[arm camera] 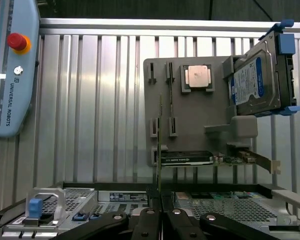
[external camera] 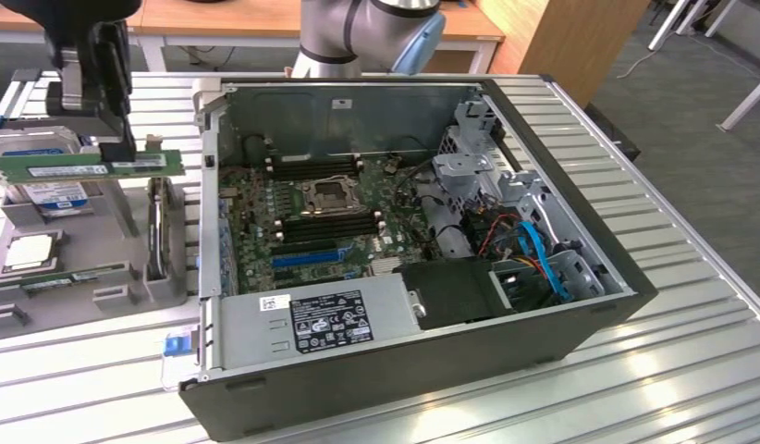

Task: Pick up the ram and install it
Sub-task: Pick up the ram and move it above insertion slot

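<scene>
The hand (external camera: 114, 146), closed tight on the green ram (external camera: 59, 168), is holding it above the grey tray (external camera: 121, 298) beside the open computer case (external camera: 417, 388).

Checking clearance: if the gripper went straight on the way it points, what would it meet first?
Likely the grey parts tray directly below, near its slot holders; the ram clamped in the gripper would touch first. Depth is unclear.

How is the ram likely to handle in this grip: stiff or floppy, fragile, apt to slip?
Probably stiff: the ram juts straight out either side of the shut tool without sagging. Likely light, as the wrist view shows a very thin board edge-on. It may pivot, since the grip covers a narrow part of its length.
</scene>
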Available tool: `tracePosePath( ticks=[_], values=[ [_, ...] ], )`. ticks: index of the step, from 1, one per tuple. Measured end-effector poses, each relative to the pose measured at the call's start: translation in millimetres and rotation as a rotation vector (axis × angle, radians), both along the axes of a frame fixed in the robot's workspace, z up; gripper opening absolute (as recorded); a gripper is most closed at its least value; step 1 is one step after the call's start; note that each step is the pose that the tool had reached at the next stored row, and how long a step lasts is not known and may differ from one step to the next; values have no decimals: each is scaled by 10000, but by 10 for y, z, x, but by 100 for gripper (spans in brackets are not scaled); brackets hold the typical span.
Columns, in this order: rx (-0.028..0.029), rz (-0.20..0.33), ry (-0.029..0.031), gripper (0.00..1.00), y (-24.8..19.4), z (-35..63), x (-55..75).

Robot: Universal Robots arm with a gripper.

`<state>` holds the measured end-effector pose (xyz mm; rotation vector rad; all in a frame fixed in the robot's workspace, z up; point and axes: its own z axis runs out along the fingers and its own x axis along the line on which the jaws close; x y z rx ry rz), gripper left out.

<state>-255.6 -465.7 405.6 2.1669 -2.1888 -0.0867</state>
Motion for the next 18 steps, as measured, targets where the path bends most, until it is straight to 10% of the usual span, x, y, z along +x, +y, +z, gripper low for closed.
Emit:
tracePosePath(
  ticks=[18],
  values=[
    [0,1,93,12,-1,0,435]
  ],
)
